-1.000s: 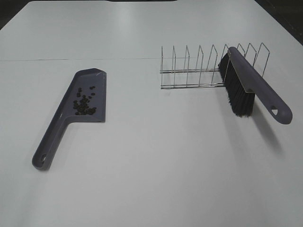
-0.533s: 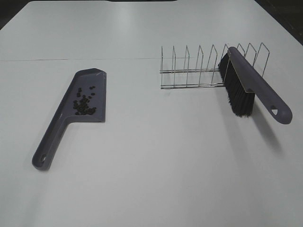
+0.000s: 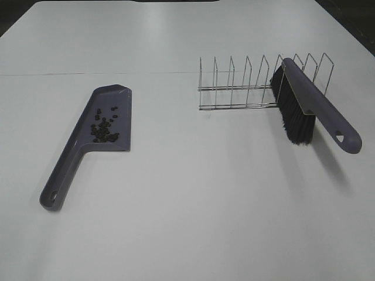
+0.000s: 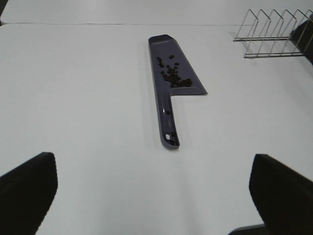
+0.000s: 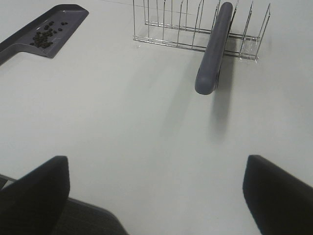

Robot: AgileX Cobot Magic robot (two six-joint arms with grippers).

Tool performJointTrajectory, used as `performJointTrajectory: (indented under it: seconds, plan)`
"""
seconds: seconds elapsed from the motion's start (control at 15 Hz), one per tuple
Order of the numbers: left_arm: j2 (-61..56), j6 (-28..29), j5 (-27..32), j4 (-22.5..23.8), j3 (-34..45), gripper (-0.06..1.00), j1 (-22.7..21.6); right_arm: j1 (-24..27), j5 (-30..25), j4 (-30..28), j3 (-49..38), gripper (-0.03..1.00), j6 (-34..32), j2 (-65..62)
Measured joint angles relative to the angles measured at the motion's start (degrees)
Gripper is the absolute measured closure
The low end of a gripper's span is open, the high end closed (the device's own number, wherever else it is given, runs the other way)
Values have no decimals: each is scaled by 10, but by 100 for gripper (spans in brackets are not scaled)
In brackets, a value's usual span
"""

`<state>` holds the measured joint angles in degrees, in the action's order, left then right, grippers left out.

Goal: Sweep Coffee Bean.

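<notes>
Two grippers stand spread wide and empty: the left gripper [image 4: 151, 196] faces the purple dustpan [image 3: 88, 143], the right gripper [image 5: 156, 196] faces the brush [image 3: 313, 111]. The coffee bean [image 3: 104, 127] pile lies in the dustpan's blade on the white tabletop [image 3: 205, 205]. The brush rests propped in the wire rack [image 3: 246, 85], well apart from the dustpan.

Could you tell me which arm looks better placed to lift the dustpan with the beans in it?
Probably the left. Its open gripper faces the dustpan handle straight ahead, with the coffee beans already on the blade. The right gripper faces the brush resting in the wire rack.
</notes>
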<state>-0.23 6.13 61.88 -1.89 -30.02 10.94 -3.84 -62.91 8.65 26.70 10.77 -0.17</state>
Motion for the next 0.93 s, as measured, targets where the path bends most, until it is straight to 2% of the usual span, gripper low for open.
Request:
performJointTrajectory:
  seconds: [0.2,0.33,0.93]
  plan:
    - [0,0,0,0,0,-4,-74,0,-3,-1,-3,9,-16,0]
    - [0,0,0,0,0,-4,-101,0,-3,-10,-3,10,-30,0]
    - [0,0,0,0,2,-4,-101,0,-3,-15,-3,12,-41,0]
